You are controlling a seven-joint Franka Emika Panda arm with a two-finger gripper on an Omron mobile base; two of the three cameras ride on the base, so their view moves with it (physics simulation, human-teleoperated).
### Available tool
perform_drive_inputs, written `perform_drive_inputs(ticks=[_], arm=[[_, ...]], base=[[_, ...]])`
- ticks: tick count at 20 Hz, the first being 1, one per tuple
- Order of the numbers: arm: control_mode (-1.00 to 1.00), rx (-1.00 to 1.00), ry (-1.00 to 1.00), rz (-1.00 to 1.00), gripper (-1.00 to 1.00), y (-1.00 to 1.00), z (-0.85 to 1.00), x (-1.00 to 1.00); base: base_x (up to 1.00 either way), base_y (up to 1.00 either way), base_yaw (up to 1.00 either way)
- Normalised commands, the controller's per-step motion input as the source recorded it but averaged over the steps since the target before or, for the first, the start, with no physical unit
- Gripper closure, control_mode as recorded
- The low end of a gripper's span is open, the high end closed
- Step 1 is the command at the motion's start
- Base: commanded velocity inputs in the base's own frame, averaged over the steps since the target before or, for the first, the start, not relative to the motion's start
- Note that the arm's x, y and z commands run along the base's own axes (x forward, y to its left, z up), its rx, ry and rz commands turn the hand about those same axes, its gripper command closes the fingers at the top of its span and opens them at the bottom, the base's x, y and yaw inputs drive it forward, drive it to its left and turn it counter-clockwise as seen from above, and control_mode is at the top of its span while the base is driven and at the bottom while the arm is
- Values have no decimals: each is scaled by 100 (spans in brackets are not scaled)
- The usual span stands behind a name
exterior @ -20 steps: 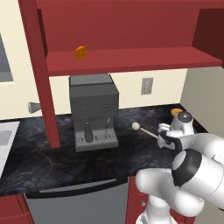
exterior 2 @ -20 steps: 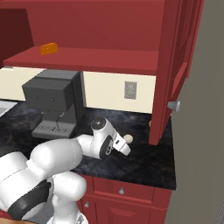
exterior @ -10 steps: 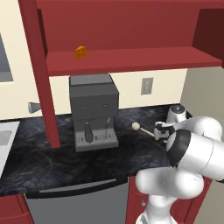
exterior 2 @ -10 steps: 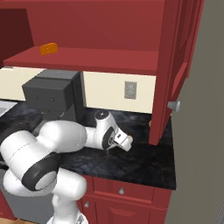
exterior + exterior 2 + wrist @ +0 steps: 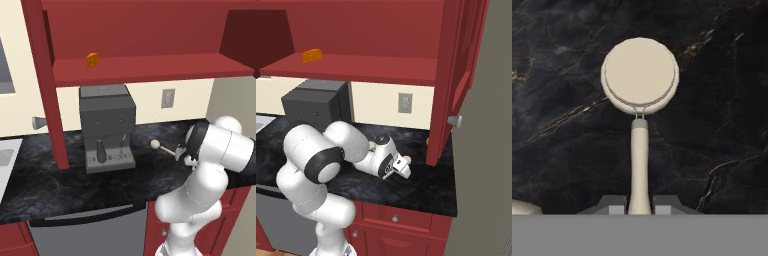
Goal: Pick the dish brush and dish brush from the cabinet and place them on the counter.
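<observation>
Hand view: a pale beige dish brush with a round flat head and thin straight handle is clamped at the handle's end between the nearly closed dark fingers of the gripper. It is held over the black gold-veined stone counter. A small orange block is seen on the red inner shelf of the dark red wall cabinet.

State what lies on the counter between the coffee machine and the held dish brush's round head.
The other dish brush: in the left base view, it lies on the black counter to the right of the coffee machine.

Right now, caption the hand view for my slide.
Gripper shut on the brush handle, round head out front over the black counter.
</observation>
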Motion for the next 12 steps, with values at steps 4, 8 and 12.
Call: perform_drive_inputs(ticks=[4,8,12], arm=[[-100,2,0,2,100,-1,-21,5],[-100,0,4,0,-100,0,-2,17],[-100,-1,3,0,-100,-3,9,0]], base=[[0,0,0],[0,0,0],[0,0,0]])
